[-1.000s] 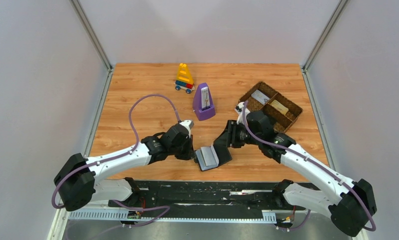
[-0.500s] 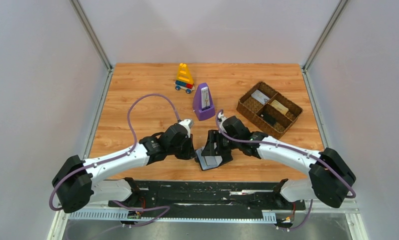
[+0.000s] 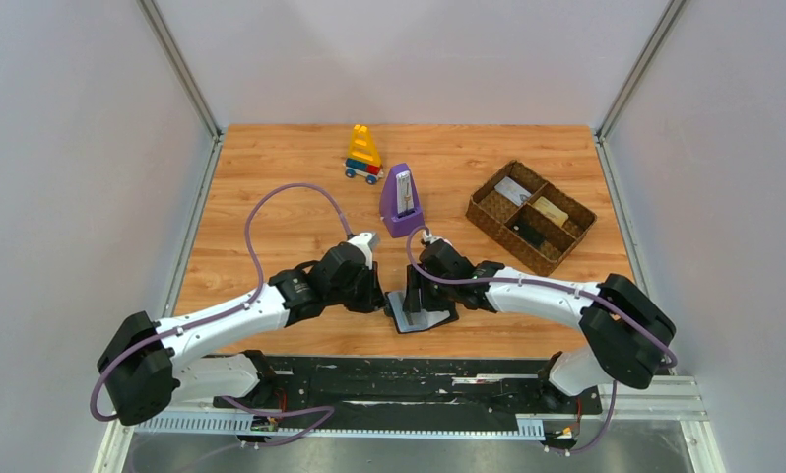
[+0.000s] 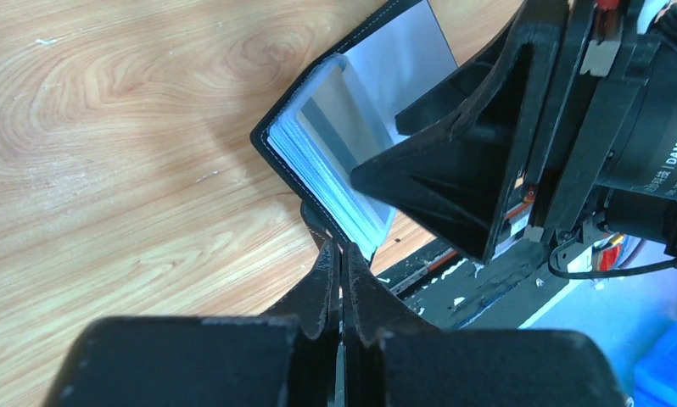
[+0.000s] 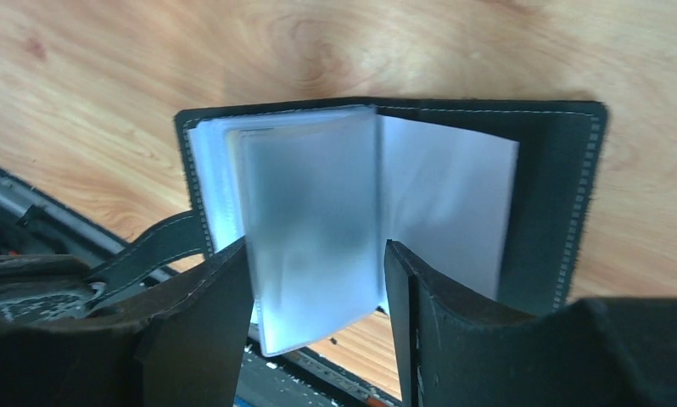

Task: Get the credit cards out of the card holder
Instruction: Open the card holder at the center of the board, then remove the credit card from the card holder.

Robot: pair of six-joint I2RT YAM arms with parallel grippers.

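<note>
The black card holder lies open near the table's front edge, its frosted plastic sleeves fanned up. My left gripper is shut on the holder's black strap at its left side. From above, my right gripper stands open over the sleeves, and one upright sleeve rises between its two fingers. In the top view both grippers meet at the holder, the left gripper just left of the right gripper. I cannot make out any credit cards behind the frosted sleeves.
A brown woven divided tray at the back right holds a few small flat things. Behind the holder stands a purple metronome, and farther back a yellow toy. The table's black front rail runs just below the holder.
My right arm came down to the card holder, and its jaws widened around the sleeves. The left gripper stayed shut on the strap.
</note>
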